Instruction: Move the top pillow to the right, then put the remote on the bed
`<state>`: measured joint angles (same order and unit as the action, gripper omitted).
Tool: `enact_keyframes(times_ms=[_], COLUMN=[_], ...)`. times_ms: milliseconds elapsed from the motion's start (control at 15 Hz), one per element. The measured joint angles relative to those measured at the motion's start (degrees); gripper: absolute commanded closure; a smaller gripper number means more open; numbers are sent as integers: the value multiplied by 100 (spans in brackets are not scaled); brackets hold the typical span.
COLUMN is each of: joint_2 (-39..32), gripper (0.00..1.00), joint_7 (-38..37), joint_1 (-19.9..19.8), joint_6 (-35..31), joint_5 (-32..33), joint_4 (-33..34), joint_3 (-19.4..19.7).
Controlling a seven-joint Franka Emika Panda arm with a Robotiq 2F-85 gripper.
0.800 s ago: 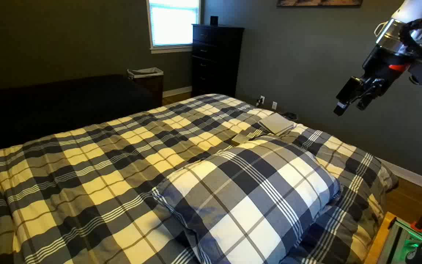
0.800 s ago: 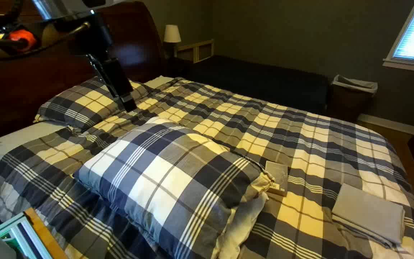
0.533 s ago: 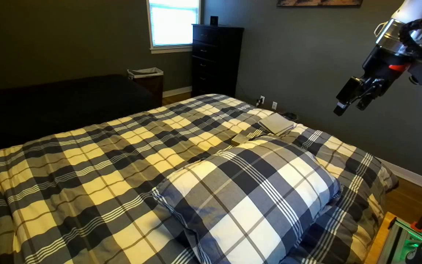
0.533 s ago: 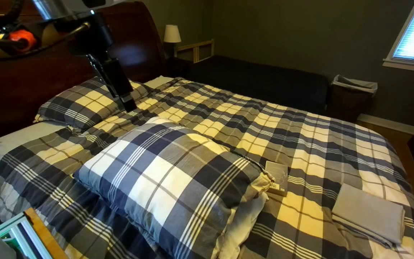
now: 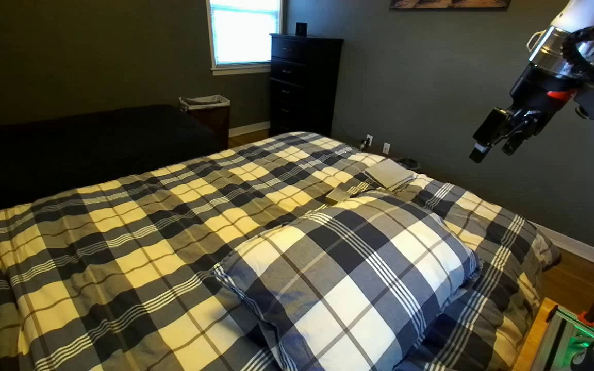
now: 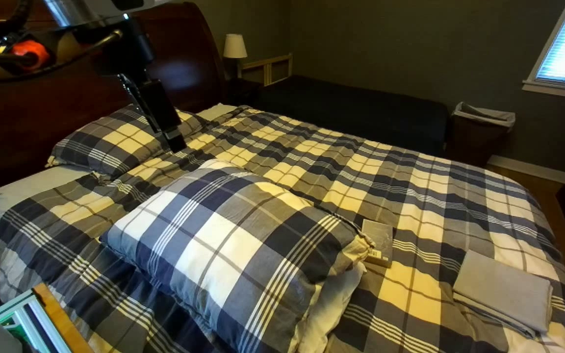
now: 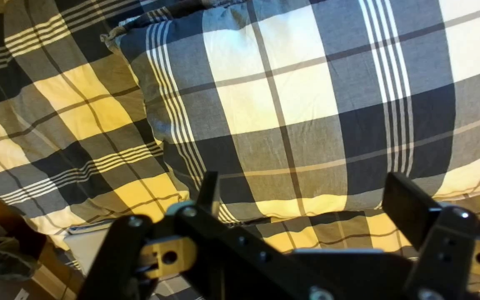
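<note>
The top pillow (image 5: pixel 359 273), large and plaid, lies on the plaid bed (image 5: pixel 173 221) near the robot's base. It also shows in an exterior view (image 6: pixel 228 240) and in the wrist view (image 7: pixel 281 96). A plain white pillow (image 6: pixel 331 304) peeks out from under one end of it. My gripper (image 5: pixel 493 152) is up in the air, apart from the pillow. In the wrist view my gripper (image 7: pixel 302 179) is open, its fingers wide apart with nothing between them, and the pillow's edge shows beyond. The remote does not show; it is hidden or out of view.
A small box or book (image 6: pixel 378 240) lies by the pillow's end, and a folded grey cloth (image 6: pixel 503 289) beyond it. Another plaid pillow (image 6: pixel 125 139) rests by the wooden headboard (image 6: pixel 179 63). A wood-edged robot stand (image 5: pixel 531 335) adjoins the bed.
</note>
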<state>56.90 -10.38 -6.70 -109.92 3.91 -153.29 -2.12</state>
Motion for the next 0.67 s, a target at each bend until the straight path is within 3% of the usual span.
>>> enact_keyframes(times_ms=[267, 667], joint_2=[-436, -1958], gripper=[0, 0], joint_7=[-241, -202], joint_1=[0, -215], joint_6=[-117, -921], joint_5=[-1, 5], joint_4=[14, 330], joint_3=[-265, 142])
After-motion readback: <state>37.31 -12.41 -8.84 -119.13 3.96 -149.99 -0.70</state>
